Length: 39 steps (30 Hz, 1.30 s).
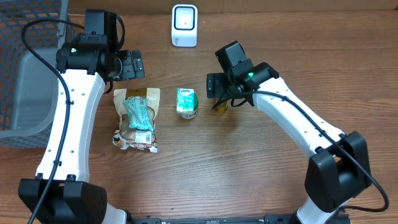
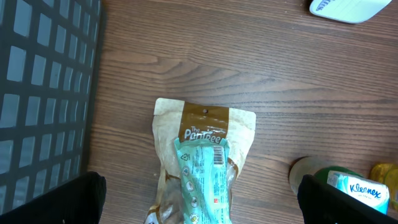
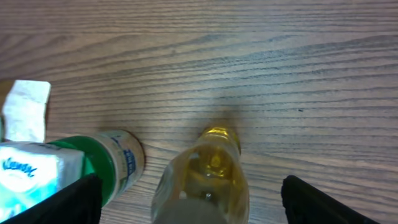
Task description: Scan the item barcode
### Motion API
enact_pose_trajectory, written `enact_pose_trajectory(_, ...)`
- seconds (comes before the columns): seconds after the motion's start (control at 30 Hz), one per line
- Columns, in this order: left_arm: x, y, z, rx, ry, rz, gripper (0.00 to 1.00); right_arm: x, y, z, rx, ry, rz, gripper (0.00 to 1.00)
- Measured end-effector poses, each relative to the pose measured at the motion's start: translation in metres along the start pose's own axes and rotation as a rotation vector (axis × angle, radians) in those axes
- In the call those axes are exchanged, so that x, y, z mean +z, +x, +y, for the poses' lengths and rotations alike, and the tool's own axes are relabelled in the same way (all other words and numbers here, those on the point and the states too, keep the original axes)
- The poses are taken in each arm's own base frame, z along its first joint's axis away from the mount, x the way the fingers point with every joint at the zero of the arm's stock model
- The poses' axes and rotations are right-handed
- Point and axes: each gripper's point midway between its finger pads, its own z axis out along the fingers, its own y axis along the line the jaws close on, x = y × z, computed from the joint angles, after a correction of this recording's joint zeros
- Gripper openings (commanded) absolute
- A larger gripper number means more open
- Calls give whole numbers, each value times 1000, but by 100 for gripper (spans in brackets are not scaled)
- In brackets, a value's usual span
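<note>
The yellow bottle [image 3: 208, 174] sits on the worktop [image 3: 280, 62] just beside a tissue pack [image 3: 28, 177], between the wide-open fingers of the right end effector [image 3: 191, 202], which do not seem to touch it yet. This looks like the pickup step. Next it likely needs a firm squeeze, then a lift toward the white scanner [image 1: 185, 25]. The left end effector [image 1: 130, 64] hangs open and empty.

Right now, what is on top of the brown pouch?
A teal packet lies lengthwise on the brown pouch, its barcode facing up. The pouch's middle and most of its print are covered, so unseen.
</note>
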Motion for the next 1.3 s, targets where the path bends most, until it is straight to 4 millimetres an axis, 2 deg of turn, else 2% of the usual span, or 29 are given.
enact_pose_trajectory(0.1, 0, 0, 0, 0, 0, 0, 100, 7, 3, -2, -1, 10, 15, 88)
enact_pose_trajectory(0.17, 0, 0, 0, 0, 0, 0, 100, 12, 5, -3, -2, 17, 26, 83)
enact_pose_trajectory(0.27, 0, 0, 0, 0, 0, 0, 100, 15, 7, -4, -5, 22, 34, 67)
enact_pose_trajectory(0.37, 0, 0, 0, 0, 0, 0, 100, 15, 7, -5, 0, 28, 31, 63)
enact_pose_trajectory(0.47, 0, 0, 0, 0, 0, 0, 100, 15, 7, -5, -4, 29, 31, 41)
enact_pose_trajectory(0.53, 0, 0, 0, 0, 0, 0, 100, 15, 7, -5, 4, 30, 30, 36)
enact_pose_trajectory(0.7, 0, 0, 0, 0, 0, 0, 100, 15, 8, -5, 1, 22, 42, 28)
enact_pose_trajectory(0.8, 0, 0, 0, 0, 0, 0, 99, 11, 11, -1, 15, -22, 77, 24)
enact_pose_trajectory(0.9, 0, 0, 0, 0, 0, 0, 99, 3, 5, -2, 54, -98, 97, 21)
enact_pose_trajectory(1.03, 0, 0, 0, 0, 0, 0, 100, -30, -11, -9, 133, -240, 83, 20)
enact_pose_trajectory(1.07, 0, 0, 0, 0, 0, 0, 100, -43, -18, -11, 153, -286, 67, 19)
enact_pose_trajectory(1.1, 0, 0, 0, 0, 0, 0, 100, -65, -28, -15, 179, -358, 37, 19)
enact_pose_trajectory(1.13, 0, 0, 0, 0, 0, 0, 100, -71, -31, -16, 187, -378, 28, 19)
enact_pose_trajectory(1.17, 0, 0, 0, 0, 0, 0, 100, -97, -41, -21, 207, -450, -15, 19)
enact_pose_trajectory(1.2, 0, 0, 0, 0, 0, 0, 100, -113, -47, -23, 215, -497, -41, 19)
enact_pose_trajectory(1.3, 0, 0, 0, 0, 0, 0, 100, -145, -55, -27, 228, -603, -77, 18)
